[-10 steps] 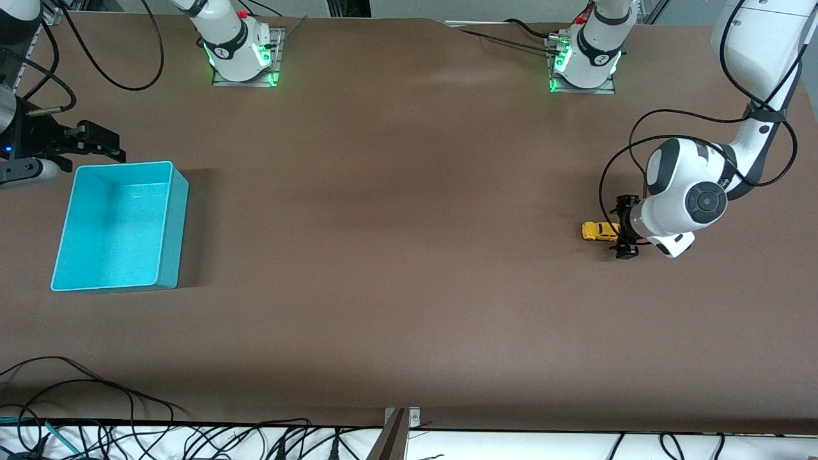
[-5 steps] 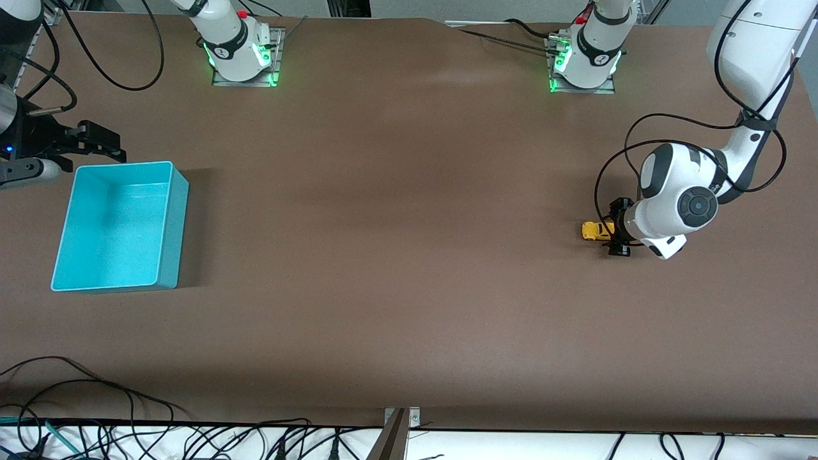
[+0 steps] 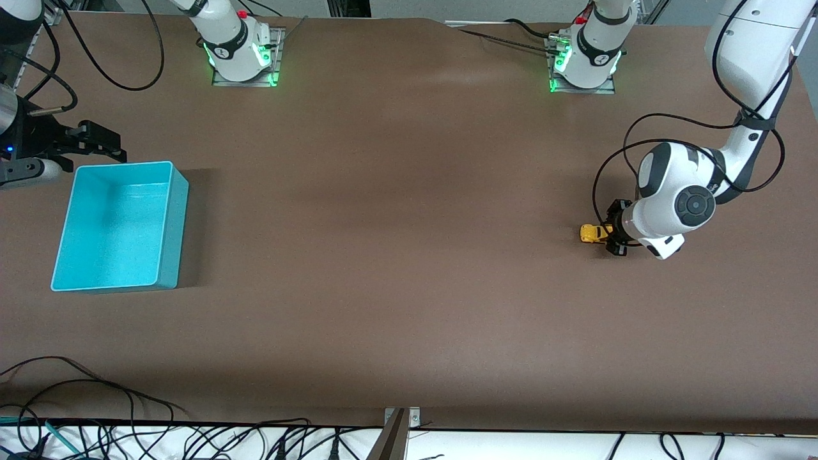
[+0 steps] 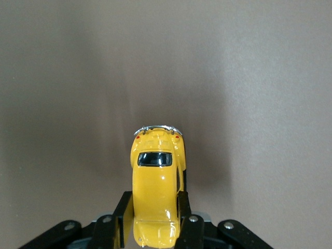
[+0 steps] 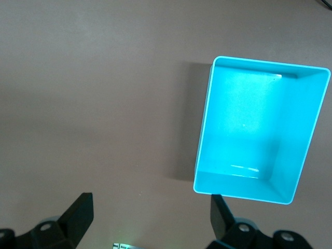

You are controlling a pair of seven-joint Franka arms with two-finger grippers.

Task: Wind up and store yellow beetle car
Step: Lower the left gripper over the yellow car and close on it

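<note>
The yellow beetle car (image 3: 590, 233) stands on its wheels on the brown table at the left arm's end. My left gripper (image 3: 615, 230) is down at the table and shut on it. In the left wrist view the two black fingers (image 4: 123, 213) press the sides of one end of the yellow beetle car (image 4: 155, 176), and its other end with the dark window sticks out past the left gripper (image 4: 154, 210). My right gripper (image 3: 119, 147) waits open and holds nothing beside the turquoise bin; the right wrist view shows the right gripper (image 5: 150, 201) with its fingers wide apart.
The turquoise bin (image 3: 174, 171) sits at the right arm's end of the table, with nothing inside, and its rim (image 5: 204, 136) shows in the right wrist view. Both arm bases stand along the table's edge farthest from the front camera. Cables hang off the edge nearest that camera.
The left gripper's fingers have shut on the car's sides, and the hand has slid a little toward the right arm's end. The right arm has not moved.
</note>
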